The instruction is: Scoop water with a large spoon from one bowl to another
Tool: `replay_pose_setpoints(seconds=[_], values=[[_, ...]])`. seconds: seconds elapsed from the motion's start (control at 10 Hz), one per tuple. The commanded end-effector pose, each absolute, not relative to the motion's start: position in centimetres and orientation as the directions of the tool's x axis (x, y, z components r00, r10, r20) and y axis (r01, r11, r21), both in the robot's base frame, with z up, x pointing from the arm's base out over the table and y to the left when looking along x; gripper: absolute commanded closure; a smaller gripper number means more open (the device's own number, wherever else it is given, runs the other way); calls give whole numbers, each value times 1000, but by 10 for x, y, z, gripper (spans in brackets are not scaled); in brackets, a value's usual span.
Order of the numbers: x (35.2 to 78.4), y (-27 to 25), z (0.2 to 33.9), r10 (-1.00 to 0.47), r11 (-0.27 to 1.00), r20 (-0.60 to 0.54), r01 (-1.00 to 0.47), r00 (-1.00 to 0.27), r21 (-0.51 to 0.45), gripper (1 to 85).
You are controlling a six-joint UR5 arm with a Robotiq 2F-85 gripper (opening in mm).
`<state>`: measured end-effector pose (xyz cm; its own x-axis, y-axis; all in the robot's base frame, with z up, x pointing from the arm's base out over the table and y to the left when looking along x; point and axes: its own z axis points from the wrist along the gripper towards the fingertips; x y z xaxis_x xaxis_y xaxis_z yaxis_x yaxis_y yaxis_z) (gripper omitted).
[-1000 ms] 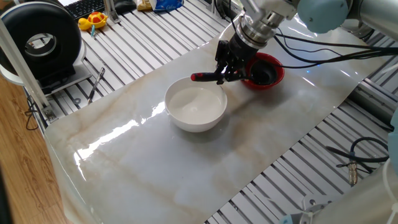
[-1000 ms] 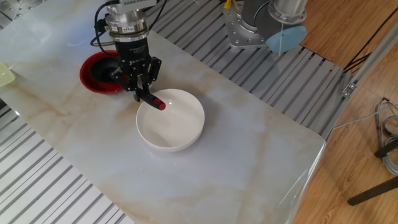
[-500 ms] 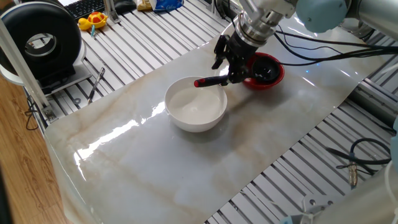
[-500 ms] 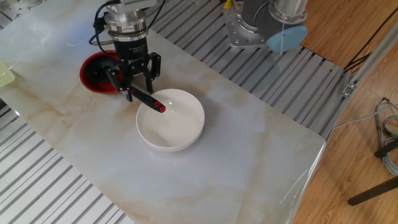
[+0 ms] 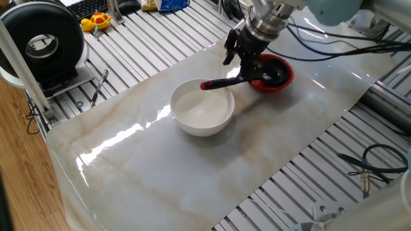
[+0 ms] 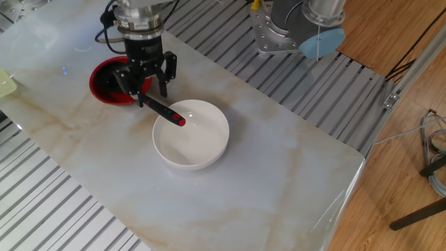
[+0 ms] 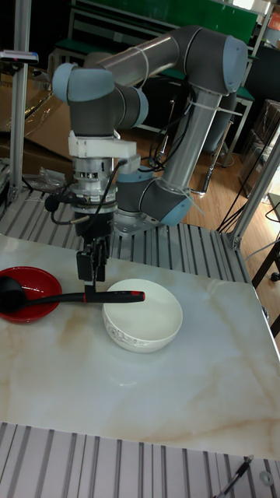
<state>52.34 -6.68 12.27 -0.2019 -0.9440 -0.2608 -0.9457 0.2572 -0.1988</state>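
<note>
Black plastic ladle [image 5: 247,79] now lies on its own, its round scoop in the small glossy red bowl [image 5: 282,67] and its red-tipped handle reaching over the rim of the larger white bowl [image 5: 202,108]. A second ago the claw [image 6: 147,79] clenched the handle; it has since released and risen just above it. Judging by this, the pour looks finished and the arm is withdrawing from the marble-patterned desk [image 5: 192,173].
</note>
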Motion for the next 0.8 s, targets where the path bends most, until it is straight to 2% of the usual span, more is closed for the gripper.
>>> replay_pose_setpoints(seconds=[0.0,0.1,0.2,0.5,0.7], values=[[517,-66,148,-929,294,-286,-936,-233,-192,280],[522,-77,147,-931,320,-254,-923,-263,-216,627],[519,-92,144,-928,354,-206,-910,-312,-215,843],[529,-101,146,-920,383,-195,-888,-341,-253,840],[526,-88,147,-905,407,-226,-888,-360,-215,843]])
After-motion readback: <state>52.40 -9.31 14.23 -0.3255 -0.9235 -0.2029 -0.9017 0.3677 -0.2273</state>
